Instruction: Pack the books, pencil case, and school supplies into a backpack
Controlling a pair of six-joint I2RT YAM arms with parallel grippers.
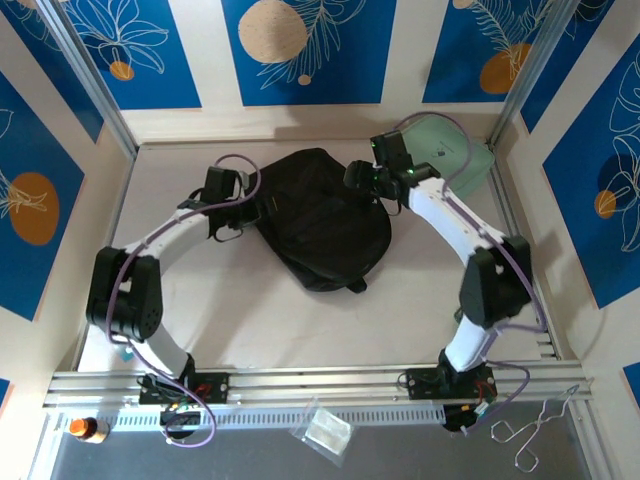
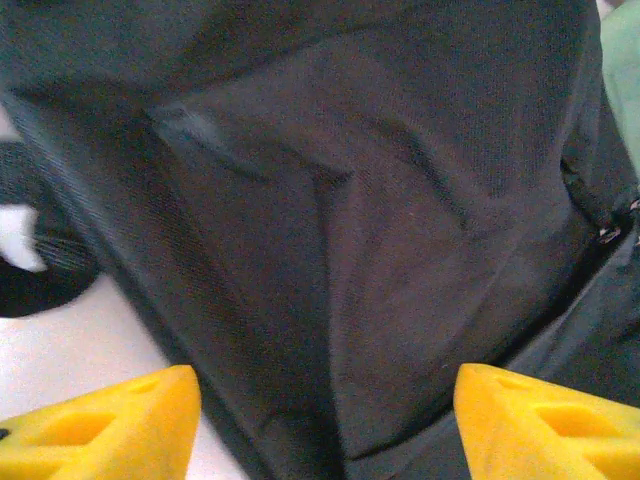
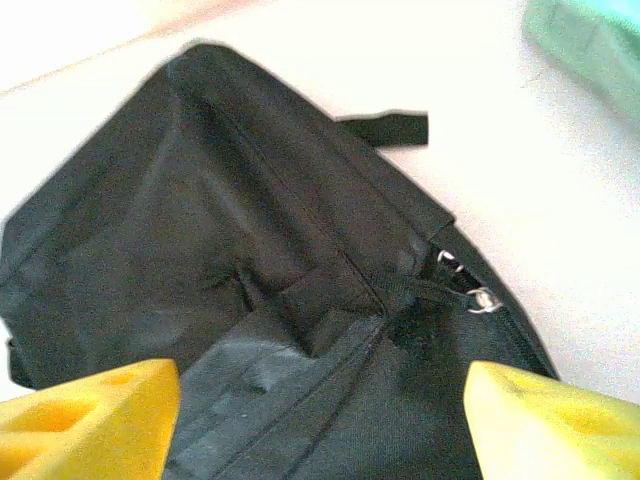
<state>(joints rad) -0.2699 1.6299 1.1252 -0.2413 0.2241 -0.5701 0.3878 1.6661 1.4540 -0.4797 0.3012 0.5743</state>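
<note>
**Left.** Your left arm (image 1: 160,245) reaches in to the 9 o'clock edge of the backpack (image 1: 325,225). In the left wrist view its yellow fingers (image 2: 100,430) stand wide apart. The jaws are released with nothing between them, and black cloth lies right ahead. You cannot tell whether a finger touches the cloth.

**Centre.** The backpack lies flat and slumped in the middle of the surface (image 1: 250,330). A strap end (image 1: 358,285) pokes out at its 5 o'clock. No opening is visible from above. At 6 o'clock from it, past the near rail (image 1: 300,378), lies a small clear pouch (image 1: 322,430). Its contents are too small to read, so you cannot confirm it as the pencil case.

**Right.** Your right arm (image 1: 450,215) comes in at the backpack's 1 o'clock. In the right wrist view the yellow fingers (image 3: 90,420) are spread, and the jaws are released and hold nothing. A small metal zip pull (image 3: 483,300) sits at 3 o'clock of that view, on the bag's edge. A mint-green case (image 1: 455,150) sits at the backpack's 2 o'clock, just behind the wrist.

**Step in hand (judgement).** You are opening the backpack, early in the task. The bag looks slack and zipped shut, though blur prevents certainty.

**Next move calls for:**
- Pinch cloth with the left jaws to anchor the bag.
- Close the right jaws on the zip pull and draw it open.
- The pull is small and the cloth gives, so square up before you close.
</note>
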